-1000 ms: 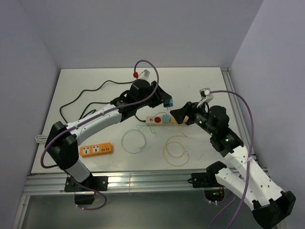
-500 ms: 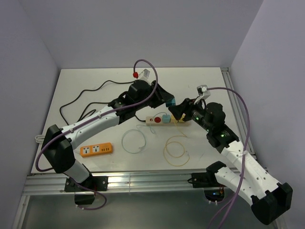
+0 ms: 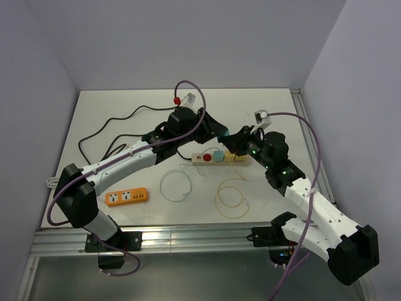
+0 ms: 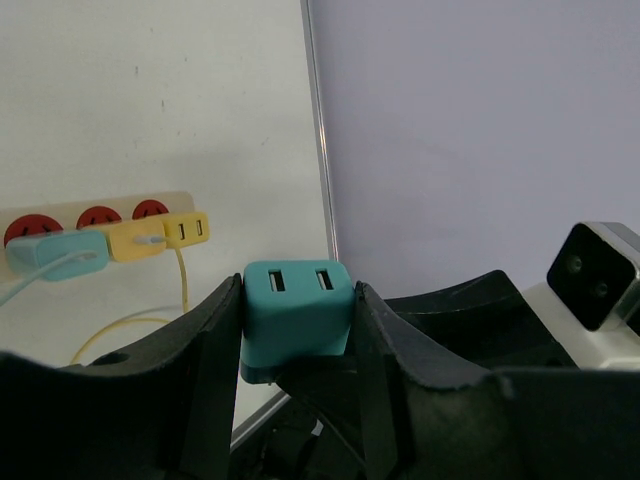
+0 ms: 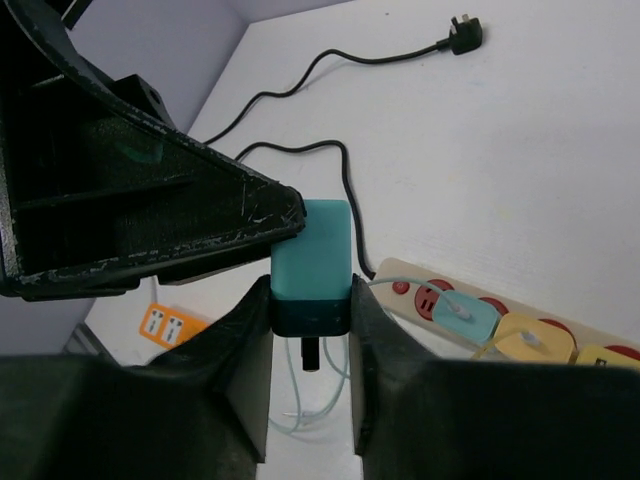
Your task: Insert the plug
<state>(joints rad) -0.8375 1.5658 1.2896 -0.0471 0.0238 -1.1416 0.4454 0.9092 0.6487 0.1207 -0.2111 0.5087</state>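
A teal plug with a dark base is held in the air above the table between both arms. My left gripper is shut on its teal body. My right gripper is shut on the dark base, one finger on each side, with a black pin sticking out below. In the top view the two grippers meet at the plug, just behind the beige power strip. The strip has red sockets. A light-blue plug and yellow plugs sit in it.
An orange power strip lies at the front left. A black cable runs over the left half of the table. A pale cable loop and a yellow one lie in front of the beige strip. The table's metal edge rail is on the right.
My right gripper has moved left up to the left gripper and closed its fingers onto the plug's dark base. The left gripper has kept its hold on the plug.
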